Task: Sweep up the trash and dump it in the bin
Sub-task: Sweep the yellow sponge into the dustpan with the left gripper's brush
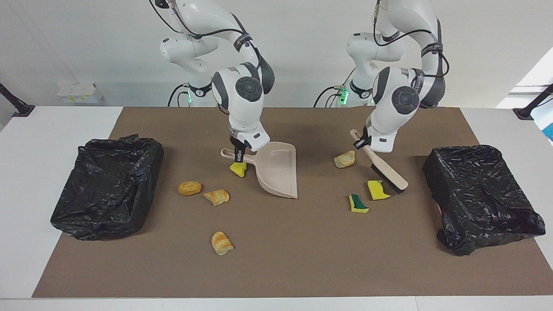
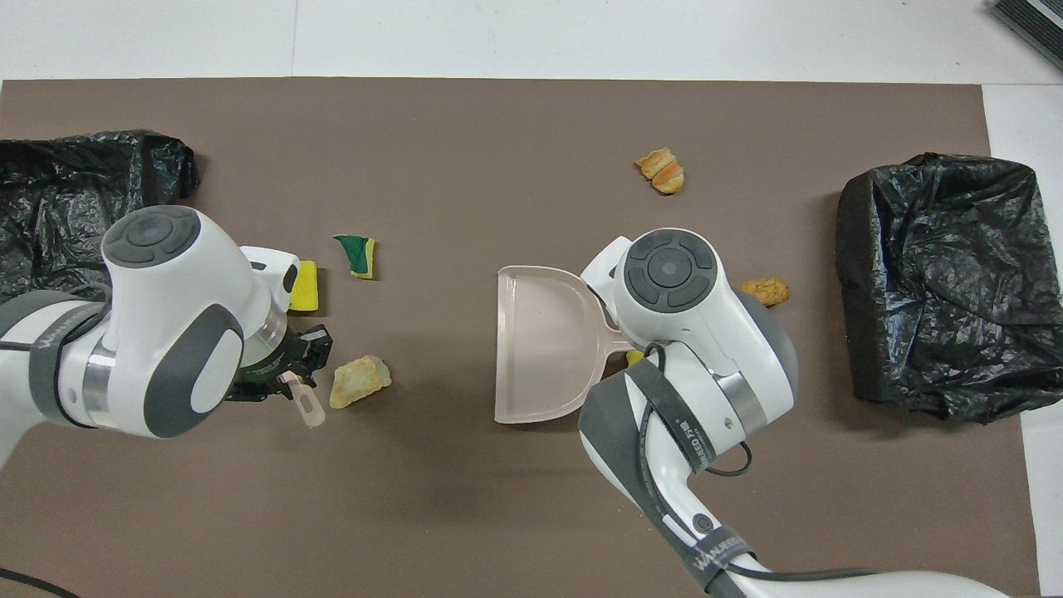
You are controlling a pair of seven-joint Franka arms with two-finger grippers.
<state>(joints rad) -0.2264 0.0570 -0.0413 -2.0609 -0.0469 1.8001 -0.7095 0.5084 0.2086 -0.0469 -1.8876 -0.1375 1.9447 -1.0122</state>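
Facing view shows the risks plainly. The left pincer (image 1: 366, 142) is clamped on the handle of the beige hand brush with black bristles (image 1: 386, 169), whose bristles sit just beside the plain yellow sponge chunk (image 1: 378, 190); a quick stroke could flick that light scrap past the beige plastic dustpan (image 1: 276, 169) rather than into it. The right pincer (image 1: 238, 153) is clamped on the dustpan's handle, right above another yellow chunk (image 1: 238, 169), which the pan could nudge away or ride over, lifting its lip.

The trash lies scattered on the brown mat of the bench (image 1: 26, 181): a green-backed chunk (image 1: 358, 204), a pale bread piece (image 1: 344, 159) nearer the robots, and three golden-brown bread pieces (image 1: 189, 188) (image 1: 216, 197) (image 1: 222, 243) toward the right arm's end. None is yet in the pan or the black-bagged bins (image 1: 108, 185) (image 1: 479, 194).
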